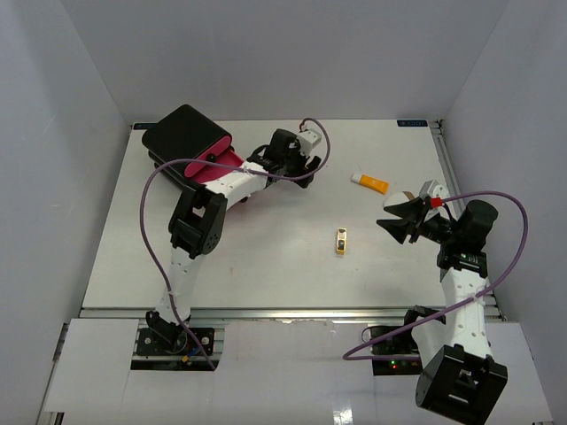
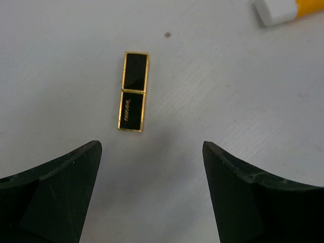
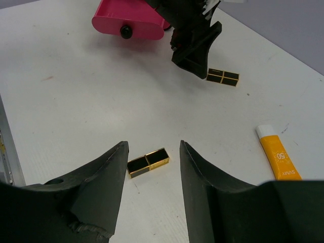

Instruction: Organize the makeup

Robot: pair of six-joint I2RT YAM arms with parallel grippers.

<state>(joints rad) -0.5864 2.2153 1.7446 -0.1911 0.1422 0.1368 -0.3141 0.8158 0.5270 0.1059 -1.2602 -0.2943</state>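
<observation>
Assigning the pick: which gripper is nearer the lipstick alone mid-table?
Right. The right gripper sits right of the lipstick, jaws open toward it; the left gripper is farther, by the pink drawer.

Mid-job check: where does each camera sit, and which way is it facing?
Top external: above and behind the bases, looking down on the table; left arm and right arm show.
Left wrist: on the left arm, looking down at a lipstick; open left end effector at the bottom.
Right wrist: raised, facing the pink drawer across the table; open right end effector, second lipstick ahead.
Shared: both wrist views show the orange tube.
</observation>
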